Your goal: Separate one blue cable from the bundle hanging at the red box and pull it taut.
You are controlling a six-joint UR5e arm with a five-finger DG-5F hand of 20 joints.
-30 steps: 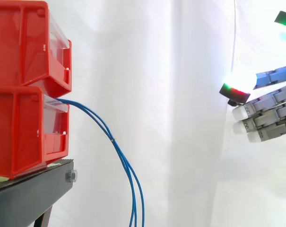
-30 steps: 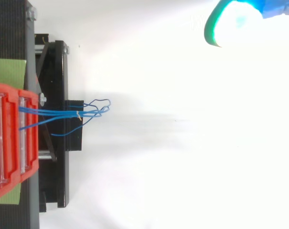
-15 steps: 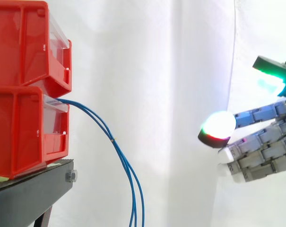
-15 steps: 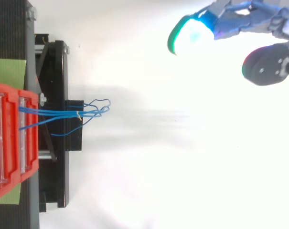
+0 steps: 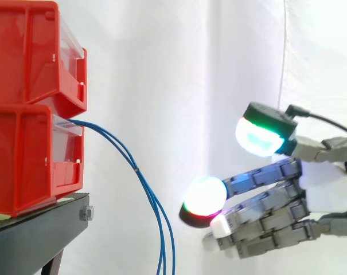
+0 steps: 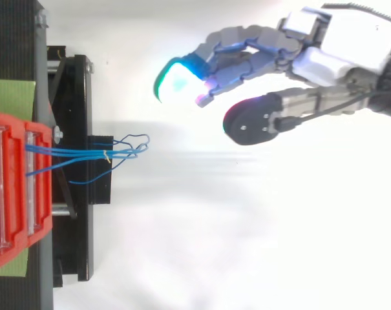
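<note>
Blue cables hung slack from the lower red bin, clear of the hand, its fingers extended with thumb spread apart, holding nothing; judged light, limp and thin, best pinched singly below the small tie where strands part.

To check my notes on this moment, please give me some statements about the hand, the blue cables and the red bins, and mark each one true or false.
1. The blue cables come out of the lower red bin. True.
2. The hand pinches one cable. False: its fingers are open and apart from the cables.
3. The cables are pulled taut. False: they hang down in a slack curve.
4. The lower red bin sits on a black stand. True.
</note>
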